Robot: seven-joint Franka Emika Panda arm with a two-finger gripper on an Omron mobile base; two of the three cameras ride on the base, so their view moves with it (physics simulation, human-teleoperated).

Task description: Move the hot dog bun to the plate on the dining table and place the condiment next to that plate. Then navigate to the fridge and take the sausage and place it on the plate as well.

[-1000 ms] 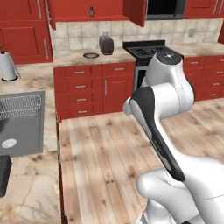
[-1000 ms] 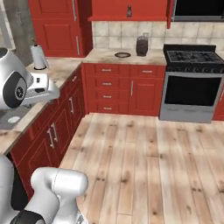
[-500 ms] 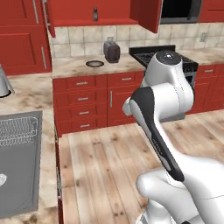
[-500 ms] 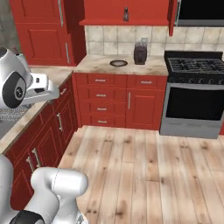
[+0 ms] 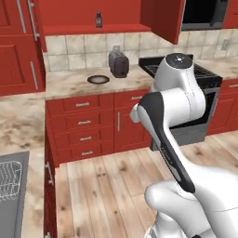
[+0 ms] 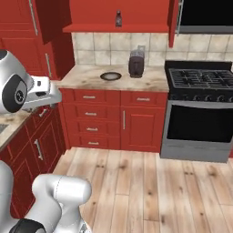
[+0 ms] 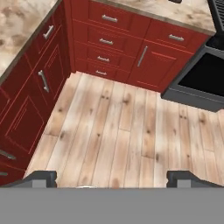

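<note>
Meanwhile the base drove forward, bringing the toaster [image 5: 119, 64] closer.

1 toaster [image 5: 119, 63]; 1 dish [image 5: 98, 79]; 1 bottle [image 5: 98, 19]; 1 stove [image 6: 205, 113]

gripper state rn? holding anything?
Gripper: open, fingers spread wide, nothing between them; it points down at bare wood floor.
</note>
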